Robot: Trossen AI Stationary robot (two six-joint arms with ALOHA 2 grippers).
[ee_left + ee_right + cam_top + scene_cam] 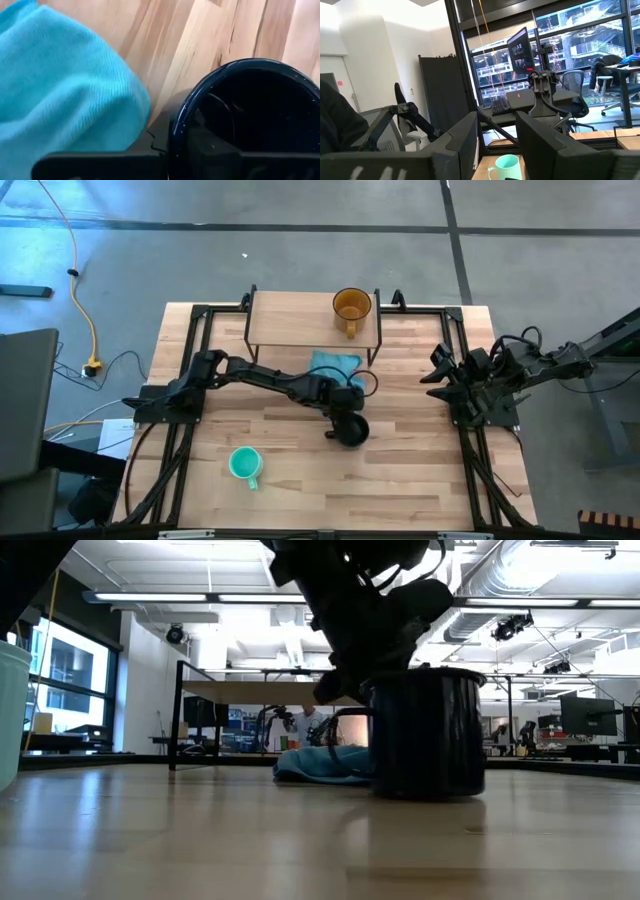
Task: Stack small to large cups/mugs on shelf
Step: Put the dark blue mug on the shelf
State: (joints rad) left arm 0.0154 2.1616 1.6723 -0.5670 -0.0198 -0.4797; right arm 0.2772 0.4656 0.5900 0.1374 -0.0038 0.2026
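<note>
Wood tabletop holds our dark mug near the blue cloth. Our left gripper has its fingers shut tight on the mug's rim. We should lift it slowly and straight up, then carry it to the shelf and into the yellow mug.

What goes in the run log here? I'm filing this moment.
left gripper: shut on navy mug rim | right gripper: open, parked | amber mug: on shelf | teal mug: on table

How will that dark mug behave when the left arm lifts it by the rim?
The dark mug looks rigid and glossy, so it may slip in the left gripper, which is shut on its rim. Held at one side, it will likely hang tilted. It stands upright on the table, unlikely to roll.
</note>
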